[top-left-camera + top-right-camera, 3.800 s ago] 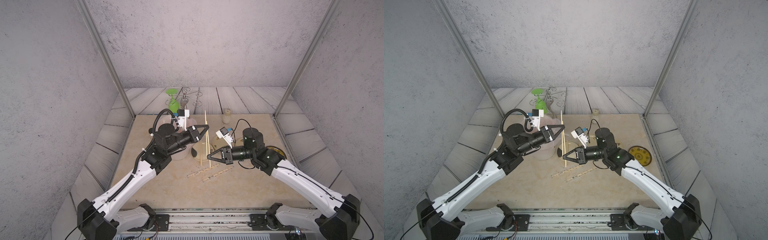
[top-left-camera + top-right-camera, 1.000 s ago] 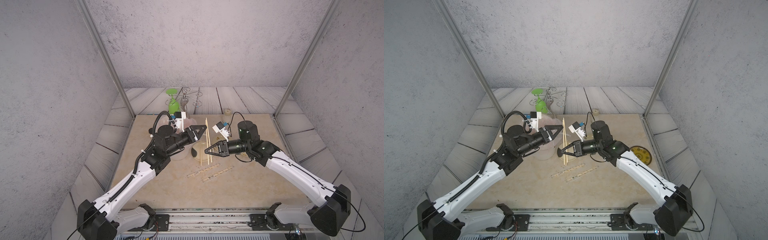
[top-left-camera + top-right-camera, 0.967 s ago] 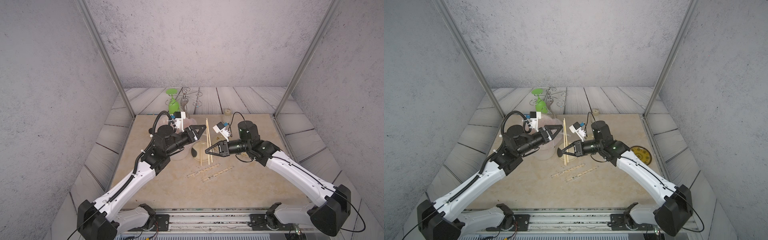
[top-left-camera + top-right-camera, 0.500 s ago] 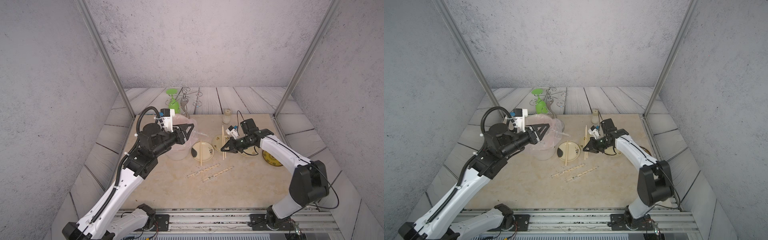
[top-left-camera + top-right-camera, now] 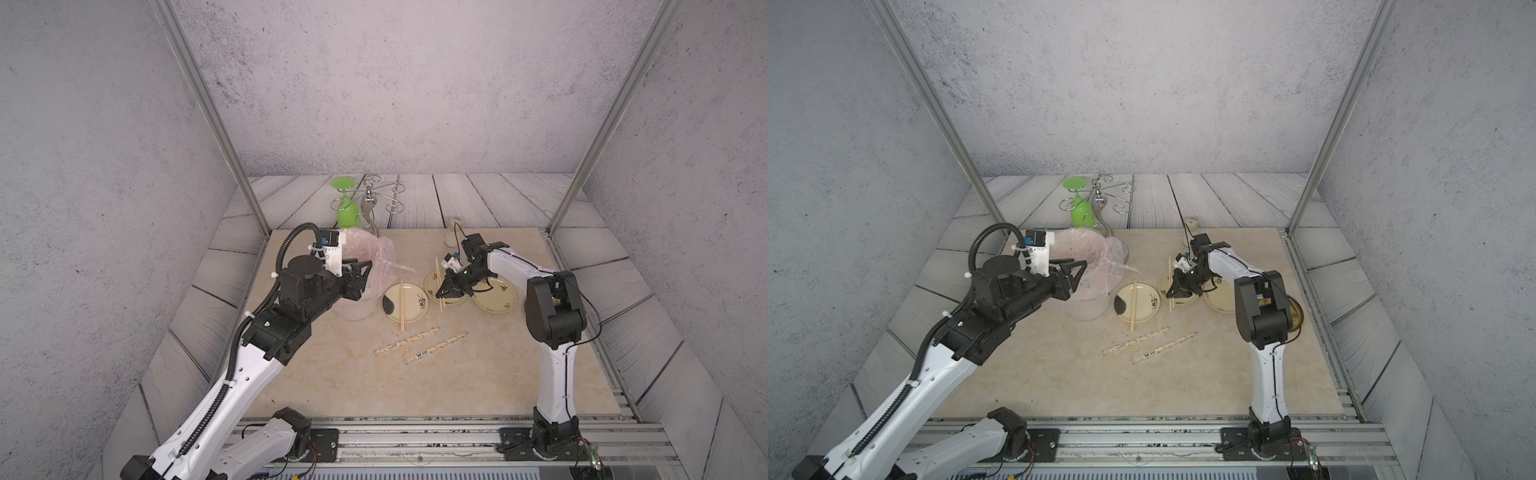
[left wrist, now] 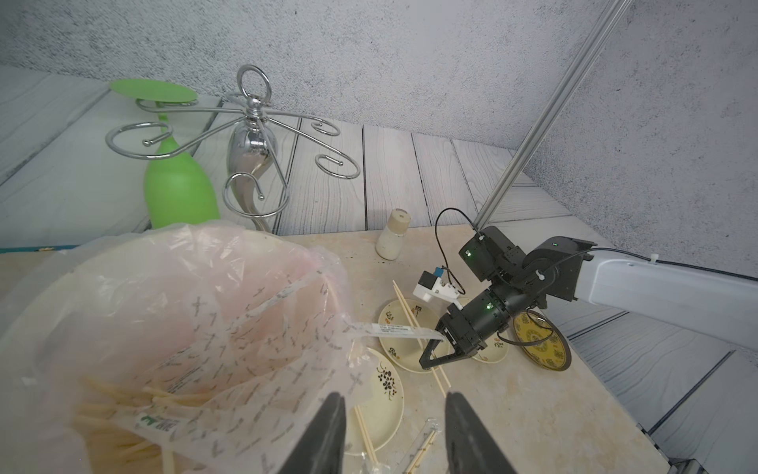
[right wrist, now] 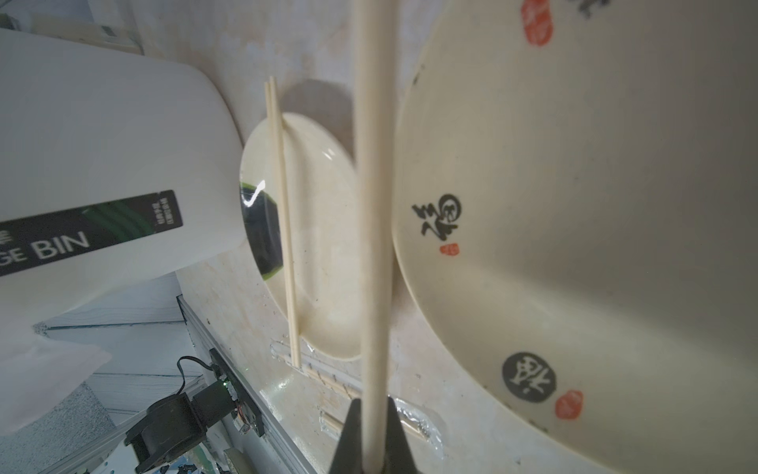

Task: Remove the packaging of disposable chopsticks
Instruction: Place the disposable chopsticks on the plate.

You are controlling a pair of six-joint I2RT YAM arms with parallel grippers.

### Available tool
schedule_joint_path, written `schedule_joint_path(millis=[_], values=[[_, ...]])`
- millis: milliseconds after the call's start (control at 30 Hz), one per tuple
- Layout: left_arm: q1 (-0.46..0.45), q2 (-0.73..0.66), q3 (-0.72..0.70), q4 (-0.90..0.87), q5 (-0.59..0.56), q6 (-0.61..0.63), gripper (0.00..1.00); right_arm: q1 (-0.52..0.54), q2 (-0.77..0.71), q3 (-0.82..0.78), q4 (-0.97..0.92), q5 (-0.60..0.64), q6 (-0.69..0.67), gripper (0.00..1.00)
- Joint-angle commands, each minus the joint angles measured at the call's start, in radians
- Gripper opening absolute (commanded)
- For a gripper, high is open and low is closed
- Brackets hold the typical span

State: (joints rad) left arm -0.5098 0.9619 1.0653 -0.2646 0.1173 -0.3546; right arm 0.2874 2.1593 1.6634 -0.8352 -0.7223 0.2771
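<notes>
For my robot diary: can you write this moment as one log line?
left gripper: open, near bin | right gripper: shut on chopsticks, over plate | wrapped pairs: two

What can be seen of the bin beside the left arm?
The bin is a whitish plastic tub, upright on the table beside a plate. Its dark label reads "BIN" in the right wrist view. A pinkish see-through bag lines it and spills over the rim. Inside lie what look like pale sticks and printed wrappers. One clear sleeve juts out over the rim. The open left tool hovers near it.
</notes>
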Motion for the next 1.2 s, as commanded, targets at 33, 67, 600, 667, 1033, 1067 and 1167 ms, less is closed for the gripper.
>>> schedule_joint_path(millis=[33, 67, 600, 667, 1033, 1067, 1167], values=[[0.014, -0.032, -0.013, 0.005, -0.024, 0.038, 0.42, -0.013, 0.085, 0.028, -0.057, -0.026, -0.024, 0.0], [0.015, -0.035, -0.016, 0.007, -0.021, 0.037, 0.43, -0.014, 0.089, 0.03, -0.057, -0.029, -0.024, 0.0], [0.027, -0.045, -0.041, 0.023, 0.0, 0.011, 0.43, -0.041, 0.155, 0.076, -0.033, -0.098, 0.004, 0.0], [0.028, -0.045, -0.042, 0.024, 0.001, 0.007, 0.42, -0.044, 0.164, 0.086, -0.03, -0.106, 0.01, 0.01], [0.03, -0.051, -0.05, 0.033, 0.006, 0.0, 0.43, -0.049, 0.187, 0.095, -0.032, -0.115, 0.02, 0.06], [0.03, -0.051, -0.05, 0.034, 0.005, 0.0, 0.42, -0.05, 0.189, 0.095, -0.036, -0.117, 0.019, 0.06], [0.03, -0.052, -0.051, 0.033, 0.004, 0.001, 0.43, -0.05, 0.188, 0.088, -0.038, -0.119, 0.017, 0.07]])
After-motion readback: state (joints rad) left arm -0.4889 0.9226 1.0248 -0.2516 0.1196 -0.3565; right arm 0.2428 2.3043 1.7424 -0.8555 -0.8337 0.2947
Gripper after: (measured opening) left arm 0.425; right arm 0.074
